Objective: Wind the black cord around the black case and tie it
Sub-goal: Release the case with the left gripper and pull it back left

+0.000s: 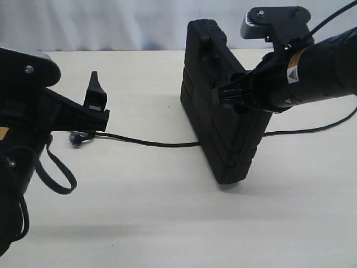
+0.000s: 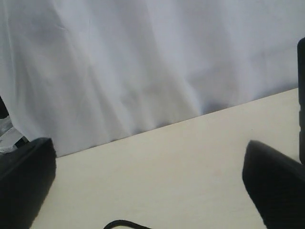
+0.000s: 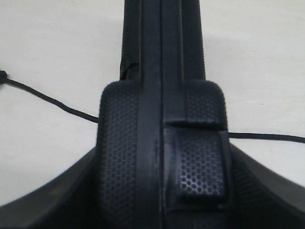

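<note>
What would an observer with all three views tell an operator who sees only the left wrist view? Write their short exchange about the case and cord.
Operator: I see only a dark strip at my frame's edge. How is the case placed?
Observer: The black case stands on edge, the right gripper clamped across its narrow side.
Operator: Where does the cord run?
Observer: The black cord lies on the table, from its knotted end by the open left gripper to the case, reappearing beyond it.

The black cord (image 1: 139, 142) is hidden where it passes the black case (image 1: 203, 111); its far end leaves the exterior view's right edge.
</note>
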Controlling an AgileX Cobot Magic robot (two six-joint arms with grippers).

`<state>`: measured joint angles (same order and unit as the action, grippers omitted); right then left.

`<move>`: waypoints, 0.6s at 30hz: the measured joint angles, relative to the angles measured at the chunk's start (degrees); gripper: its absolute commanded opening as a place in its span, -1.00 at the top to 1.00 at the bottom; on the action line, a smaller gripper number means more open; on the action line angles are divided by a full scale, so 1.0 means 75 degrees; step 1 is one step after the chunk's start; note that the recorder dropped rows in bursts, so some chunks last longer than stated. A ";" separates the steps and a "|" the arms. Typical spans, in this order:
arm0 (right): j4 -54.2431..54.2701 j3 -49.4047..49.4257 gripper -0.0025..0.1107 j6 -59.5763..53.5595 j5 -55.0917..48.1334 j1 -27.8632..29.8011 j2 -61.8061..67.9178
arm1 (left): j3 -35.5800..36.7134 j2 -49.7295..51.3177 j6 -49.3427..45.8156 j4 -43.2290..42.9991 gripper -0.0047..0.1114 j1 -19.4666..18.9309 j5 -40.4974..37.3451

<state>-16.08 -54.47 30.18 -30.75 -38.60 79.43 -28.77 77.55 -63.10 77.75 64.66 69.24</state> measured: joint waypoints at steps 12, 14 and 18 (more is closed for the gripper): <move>0.0012 0.0000 0.88 0.0046 0.0014 -0.0028 0.0000 | 0.0000 0.0000 0.0000 0.0135 -0.89 0.0000 0.0014; 0.0012 0.0000 0.88 0.0046 0.0014 -0.0028 0.0000 | 0.0000 0.0000 0.0000 0.0120 -0.89 0.0000 0.0014; -0.0006 0.0000 0.88 0.0061 0.0014 -0.0028 0.0000 | 0.0000 0.0000 0.0060 0.0104 -0.89 0.0000 0.0014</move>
<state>-16.13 -54.47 30.64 -30.64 -38.81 79.43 -28.77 77.55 -62.65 78.53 64.66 69.35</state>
